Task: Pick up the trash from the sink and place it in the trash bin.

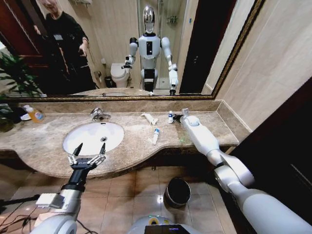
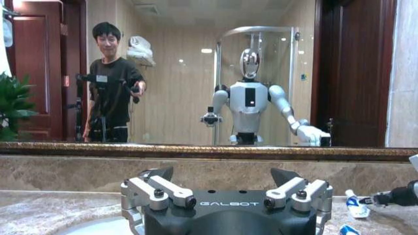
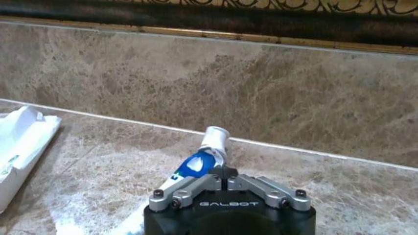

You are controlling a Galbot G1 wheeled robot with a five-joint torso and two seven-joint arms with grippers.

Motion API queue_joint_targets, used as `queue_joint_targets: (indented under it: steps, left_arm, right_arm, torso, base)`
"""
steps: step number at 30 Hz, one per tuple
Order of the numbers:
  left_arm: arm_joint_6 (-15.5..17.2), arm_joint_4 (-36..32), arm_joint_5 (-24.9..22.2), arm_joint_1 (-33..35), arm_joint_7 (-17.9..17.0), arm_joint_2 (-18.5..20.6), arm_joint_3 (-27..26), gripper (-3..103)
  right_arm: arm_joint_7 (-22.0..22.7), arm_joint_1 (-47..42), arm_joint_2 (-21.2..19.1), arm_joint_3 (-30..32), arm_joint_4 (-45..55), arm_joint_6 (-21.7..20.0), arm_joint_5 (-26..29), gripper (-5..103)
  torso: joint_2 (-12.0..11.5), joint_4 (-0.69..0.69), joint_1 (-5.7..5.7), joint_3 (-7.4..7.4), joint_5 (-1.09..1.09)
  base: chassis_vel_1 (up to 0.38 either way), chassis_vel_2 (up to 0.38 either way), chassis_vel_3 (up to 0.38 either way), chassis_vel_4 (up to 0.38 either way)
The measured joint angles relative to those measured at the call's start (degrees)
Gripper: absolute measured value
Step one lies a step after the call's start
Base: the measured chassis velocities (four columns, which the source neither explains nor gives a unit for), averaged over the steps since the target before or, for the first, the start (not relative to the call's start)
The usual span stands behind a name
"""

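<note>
Fingers of my right gripper (image 3: 225, 172) are clenched on a small white tube with a blue-printed label (image 3: 201, 157), pinching it near its middle, with its white cap end poking up toward the marble backsplash. That puts me at the pick step, I judge: the piece is grasped at the back of the beige marble table (image 1: 204, 122), close under the gilt-framed mirror (image 1: 146, 48).

Next comes a lift straight up, then a set-down of the tube, still at the back of the table.

Room is tight behind, open toward me. A white packet (image 3: 19, 147) lies just beside, and 1 more small tube sits near the white oval basin (image 1: 92, 137).

My left gripper (image 1: 90, 148) hangs released over the basin's front rim, well apart.
</note>
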Motion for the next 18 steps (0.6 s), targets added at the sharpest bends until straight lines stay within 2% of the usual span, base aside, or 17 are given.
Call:
queue_joint_targets:
  steps: [6,18]
  left_arm:
    - [0.0,0.0,0.0,0.0,0.0,0.0,0.0,100]
    - [0.0,0.0,0.0,0.0,0.0,0.0,0.0,100]
  right_arm:
    - [3.2,-1.7,-2.2,-1.7,6.5,-2.1,4.2,0]
    - [5.9,-4.7,-6.2,-1.7,16.8,-4.0,9.0,0]
  torso:
    - [0.0,-0.01,0.0,0.0,0.0]
    - [0.0,0.0,0.0,0.0,0.0]
  base:
    - [0.0,0.0,0.0,0.0]
    - [0.0,0.0,0.0,0.0]
